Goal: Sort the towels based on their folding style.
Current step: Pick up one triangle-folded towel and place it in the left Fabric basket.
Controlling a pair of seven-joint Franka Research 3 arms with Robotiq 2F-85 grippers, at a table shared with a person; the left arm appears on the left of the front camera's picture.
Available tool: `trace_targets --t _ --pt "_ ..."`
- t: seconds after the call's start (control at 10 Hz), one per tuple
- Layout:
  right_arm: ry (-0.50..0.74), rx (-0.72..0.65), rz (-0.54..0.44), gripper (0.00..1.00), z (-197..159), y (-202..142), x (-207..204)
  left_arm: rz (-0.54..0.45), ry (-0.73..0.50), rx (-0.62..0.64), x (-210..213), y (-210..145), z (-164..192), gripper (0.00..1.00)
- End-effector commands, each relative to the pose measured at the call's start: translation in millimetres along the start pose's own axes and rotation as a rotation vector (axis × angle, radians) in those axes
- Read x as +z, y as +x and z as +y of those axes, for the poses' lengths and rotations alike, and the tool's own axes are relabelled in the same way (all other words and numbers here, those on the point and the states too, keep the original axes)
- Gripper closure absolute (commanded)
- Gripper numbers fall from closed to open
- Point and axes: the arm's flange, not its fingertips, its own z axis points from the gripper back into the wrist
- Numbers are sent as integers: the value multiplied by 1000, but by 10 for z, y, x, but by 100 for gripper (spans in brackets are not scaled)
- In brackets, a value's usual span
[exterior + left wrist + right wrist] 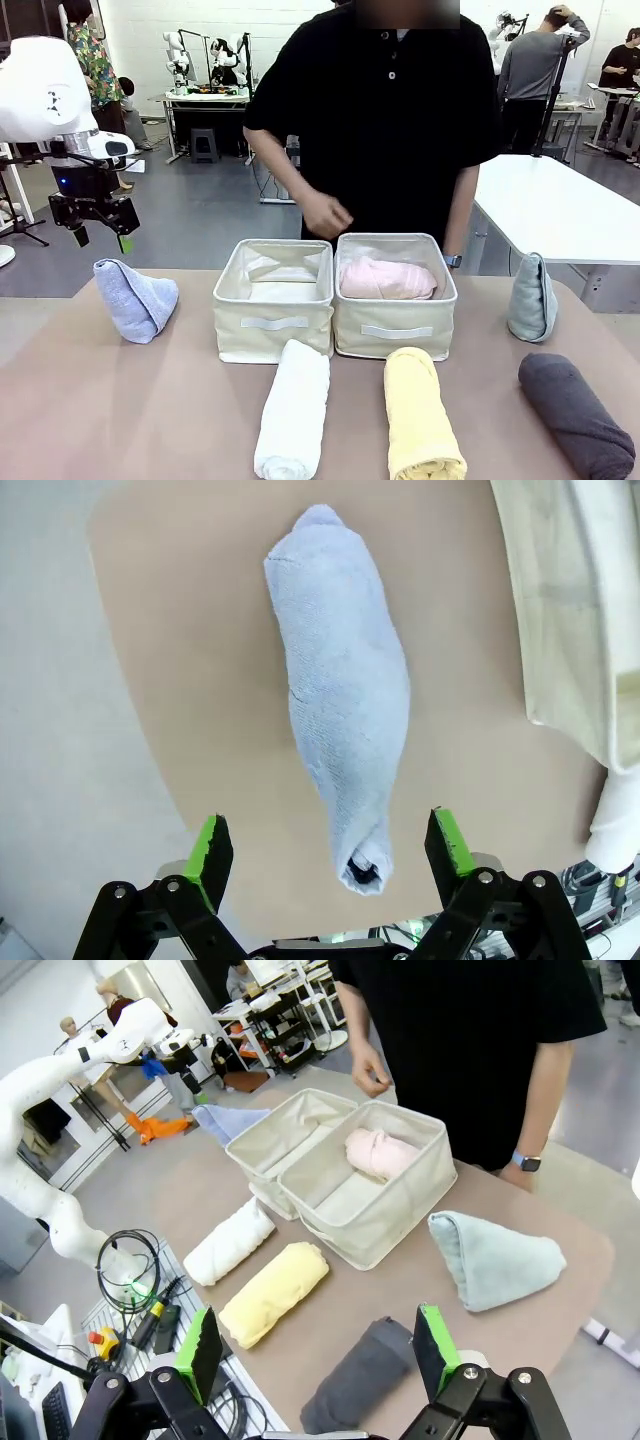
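Note:
A light blue wedge towel point(135, 298) lies at the table's left; my left gripper point(100, 238) hovers open above it, and in the left wrist view the towel point(340, 710) lies between and beyond the green pads point(212, 845). The pink roll point(386, 279) rests in the right bin point(395, 332). White point(293, 410), yellow point(421, 415) and dark grey point(575, 415) rolls lie along the front. The pale teal wedge point(531, 297) stands at the right. My right gripper point(316, 1355) is open above the grey roll point(355, 1378), holding nothing.
The left cream bin point(272, 322) holds no towel. A person in black stands behind the bins, one hand point(325, 213) above them, the other arm beside the right bin. Cables and an emergency stop point(105, 1343) lie off the table's edge.

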Motion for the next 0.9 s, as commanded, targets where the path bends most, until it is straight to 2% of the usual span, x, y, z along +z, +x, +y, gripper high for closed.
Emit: trace_targets --t 0.0,0.3,0.6,0.8 --pt "13 8 -18 0 -15 9 16 -22 -29 -19 -215 8 3 0" --pt "13 8 -18 0 -15 9 16 10 -51 -51 -612 -27 -95 0" --pt "13 8 -18 0 -15 9 16 66 -33 -25 -752 -34 -84 0" --pt "13 8 -18 0 -15 9 16 54 -16 -25 -741 -44 -91 0"
